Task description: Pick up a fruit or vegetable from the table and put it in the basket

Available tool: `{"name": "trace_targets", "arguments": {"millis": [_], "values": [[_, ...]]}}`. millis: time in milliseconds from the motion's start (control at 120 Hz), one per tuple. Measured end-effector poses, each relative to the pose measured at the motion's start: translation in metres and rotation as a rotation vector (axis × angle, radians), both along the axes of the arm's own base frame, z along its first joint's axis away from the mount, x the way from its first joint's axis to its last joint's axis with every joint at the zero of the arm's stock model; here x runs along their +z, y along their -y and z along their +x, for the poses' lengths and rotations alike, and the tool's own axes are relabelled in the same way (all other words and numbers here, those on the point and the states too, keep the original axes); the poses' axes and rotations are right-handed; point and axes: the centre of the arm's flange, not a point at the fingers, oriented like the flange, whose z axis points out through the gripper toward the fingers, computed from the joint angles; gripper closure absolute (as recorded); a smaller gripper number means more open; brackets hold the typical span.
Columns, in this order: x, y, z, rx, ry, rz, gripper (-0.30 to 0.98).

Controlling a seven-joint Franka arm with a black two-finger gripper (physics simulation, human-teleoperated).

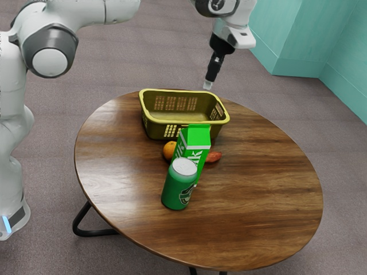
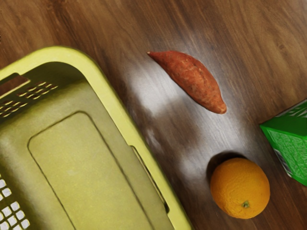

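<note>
Grey-brown carpet (image 1: 160, 51) spreads under everything, and a teal wall (image 1: 309, 34) rises at the upper corner of the exterior view's right. The white arm (image 1: 11, 86) comes in from the exterior view's left, its hand pointing down above the worktop's far side. The round worktop (image 1: 264, 200) has a dark brown wood grain and stands on black metal legs (image 1: 97, 232).

The yellow-green basket (image 1: 184, 121) sits upright near the far edge, with slotted sides and a handle opening at an end. Just beside it stands the green milk carton (image 1: 198, 136), upright, with white lettering. The green can (image 1: 175, 190), pale on top, also stands upright, in front of the carton in the exterior view and partly covering it.

The reddish sweet potato (image 2: 194, 79) lies on the worktop outside the basket, apart from it, its ends tapering. The orange (image 2: 240, 188) rests on the worktop too, between the basket and the carton, near the sweet potato but not touching it. The fingers (image 1: 207, 85) hang above the level of the basket's rim; whether they are spread or closed, I cannot tell.
</note>
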Motion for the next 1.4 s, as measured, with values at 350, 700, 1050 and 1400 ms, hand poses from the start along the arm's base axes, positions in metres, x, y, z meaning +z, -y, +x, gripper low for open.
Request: {"name": "trace_targets", "arguments": {"millis": [350,700,1050,1400], "values": [[-0.084,0.043,0.055,0.517,0.014,-0.016,0.00],[-0.086,0.098,0.006,0.733,0.049,0.018,0.00],[-0.132,0.071,0.012,1.003,0.055,0.084,0.00],[-0.151,0.082,0.008,1.113,0.059,0.090,0.00]]}}
